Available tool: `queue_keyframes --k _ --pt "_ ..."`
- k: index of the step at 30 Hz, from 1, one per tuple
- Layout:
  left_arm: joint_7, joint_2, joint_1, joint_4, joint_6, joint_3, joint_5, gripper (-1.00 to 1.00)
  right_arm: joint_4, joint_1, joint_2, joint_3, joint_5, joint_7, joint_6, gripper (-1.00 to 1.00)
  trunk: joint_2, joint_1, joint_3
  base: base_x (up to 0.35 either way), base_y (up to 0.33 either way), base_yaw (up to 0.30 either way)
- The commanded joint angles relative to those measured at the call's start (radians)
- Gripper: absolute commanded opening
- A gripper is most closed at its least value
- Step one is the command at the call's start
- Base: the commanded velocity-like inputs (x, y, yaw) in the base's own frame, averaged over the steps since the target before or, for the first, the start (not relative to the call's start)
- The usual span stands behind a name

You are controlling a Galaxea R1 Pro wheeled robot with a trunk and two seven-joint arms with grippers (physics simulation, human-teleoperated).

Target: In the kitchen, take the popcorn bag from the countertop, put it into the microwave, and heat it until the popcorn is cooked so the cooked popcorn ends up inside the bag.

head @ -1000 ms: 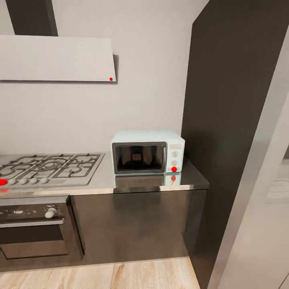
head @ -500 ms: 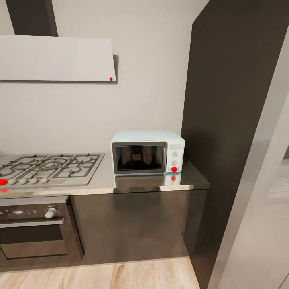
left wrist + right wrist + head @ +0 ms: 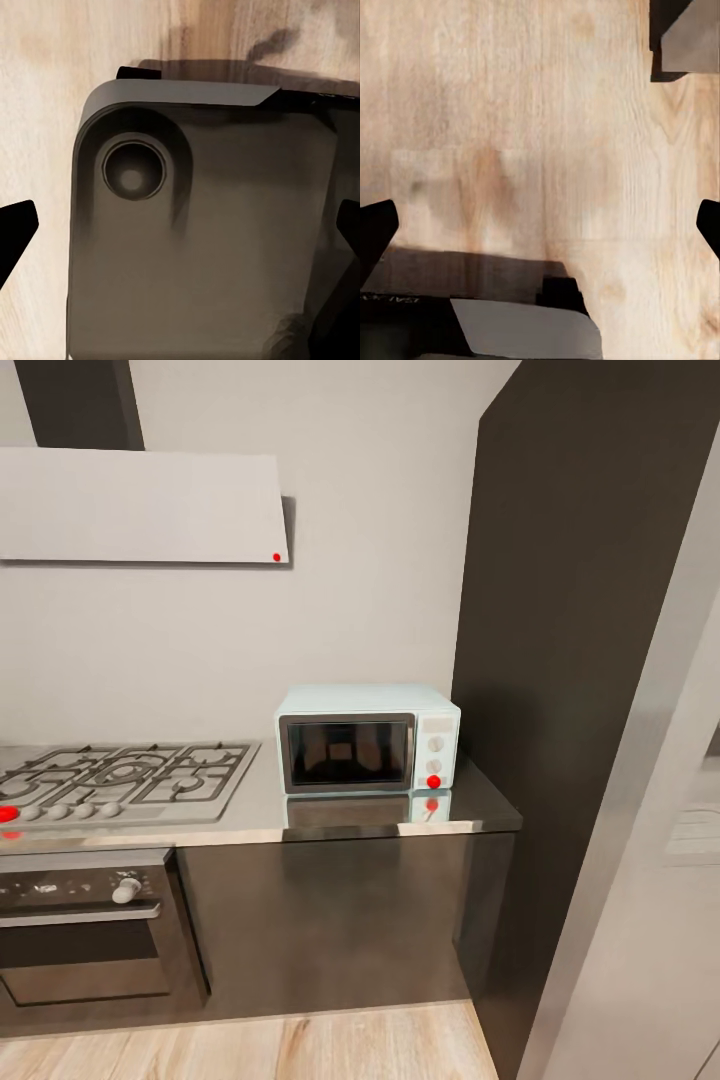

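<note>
The pale mint-blue microwave (image 3: 368,738) stands on the glossy grey countertop (image 3: 390,817), close to the wall, with its dark glass door shut. Its white panel carries round knobs and a red-marked button (image 3: 433,781). The popcorn bag and the popcorn are out of view. In the left wrist view my left gripper (image 3: 180,232) hangs open over the robot's dark grey base (image 3: 202,247), its black fingertips (image 3: 15,229) far apart. My right gripper (image 3: 540,225) is open as well, above the pale wood floor (image 3: 525,127), with nothing between the fingers.
A grey gas hob (image 3: 125,772) with black grates lies left of the microwave, with a dark oven (image 3: 85,930) under it. A white hood (image 3: 140,505) hangs above. A tall dark cabinet (image 3: 590,610) rises right of the counter's end, and a pale panel (image 3: 650,880) stands nearer at the right.
</note>
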State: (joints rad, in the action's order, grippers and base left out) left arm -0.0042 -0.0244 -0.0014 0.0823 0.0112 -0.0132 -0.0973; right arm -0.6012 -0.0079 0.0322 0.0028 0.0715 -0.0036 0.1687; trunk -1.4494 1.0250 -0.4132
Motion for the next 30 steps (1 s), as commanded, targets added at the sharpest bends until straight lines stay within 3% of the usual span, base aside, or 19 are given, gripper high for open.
queue_keyframes --k 1,3,5,6,7,11,14,17,18,19,21,24,30 --pt "0.000 0.000 0.000 0.001 0.001 -0.001 -0.011 1.00 -0.104 -0.005 0.020 0.002 0.025 0.000 0.063 1.00 -0.001 0.000 -0.001 0.000 0.000 0.000" --pt "0.000 0.000 0.000 0.001 0.001 -0.001 -0.011 1.00 -0.246 -0.020 0.040 0.004 0.037 0.001 0.158 1.00 -0.001 0.000 -0.001 0.000 0.000 0.000" --pt "0.000 0.000 0.000 0.001 0.001 -0.001 -0.011 1.00 -0.380 -0.076 0.049 0.004 0.039 0.000 0.287 1.00 -0.001 0.000 -0.001 0.000 0.000 0.000" --pt "0.000 0.000 0.000 0.001 0.001 -0.001 -0.011 1.00 -0.406 -0.118 0.050 0.004 0.038 0.000 0.323 1.00 -0.001 0.000 -0.001 0.000 0.000 0.000" --pt "0.000 0.000 0.000 0.001 0.001 -0.001 -0.011 1.00 -0.429 -0.235 0.053 0.003 0.037 0.000 0.382 1.00 -0.001 0.000 -0.001 0.000 0.000 0.000" --pt "0.000 0.000 0.000 0.001 0.001 -0.001 -0.010 1.00 -0.461 -0.405 0.087 0.003 0.038 -0.001 0.487 1.00 -0.001 0.000 -0.001 0.000 0.000 0.000" --pt "-0.001 0.000 0.000 0.001 0.001 -0.001 -0.010 1.00 -0.514 -0.468 0.100 0.003 0.040 -0.015 0.525 1.00 -0.001 0.000 -0.001 0.000 0.000 0.000" --pt "0.000 0.000 0.000 0.001 0.001 0.000 -0.010 1.00 -0.543 -0.547 0.140 0.003 0.041 -0.045 0.573 1.00 -0.001 0.000 -0.001 0.000 0.000 0.000" --pt "0.000 0.000 0.000 0.001 0.001 0.000 -0.010 1.00 -0.550 -0.574 0.142 0.003 0.042 -0.058 0.587 1.00 -0.001 0.000 -0.001 0.000 0.000 0.000" --pt "0.000 0.000 0.000 0.001 0.001 0.000 -0.010 1.00 -0.573 -0.657 0.142 0.003 0.040 -0.087 0.618 1.00 -0.001 0.000 -0.001 0.000 0.000 0.000" --pt "0.000 0.000 0.000 0.001 0.001 0.001 -0.010 1.00 -0.604 -0.732 0.142 0.003 0.039 -0.117 0.627 1.00 -0.001 0.000 -0.001 0.000 0.000 0.000" --pt "0.000 0.000 0.000 0.001 0.001 0.001 -0.010 1.00 -0.653 -0.771 0.142 0.005 0.038 -0.143 0.629 1.00 -0.001 0.000 -0.001 0.000 0.000 0.000" --pt "0.000 0.001 0.000 0.001 0.001 0.002 -0.011 1.00 -0.657 -0.775 0.142 0.007 0.029 -0.148 0.567 1.00 -0.001 0.000 -0.001 0.000 0.000 0.000"
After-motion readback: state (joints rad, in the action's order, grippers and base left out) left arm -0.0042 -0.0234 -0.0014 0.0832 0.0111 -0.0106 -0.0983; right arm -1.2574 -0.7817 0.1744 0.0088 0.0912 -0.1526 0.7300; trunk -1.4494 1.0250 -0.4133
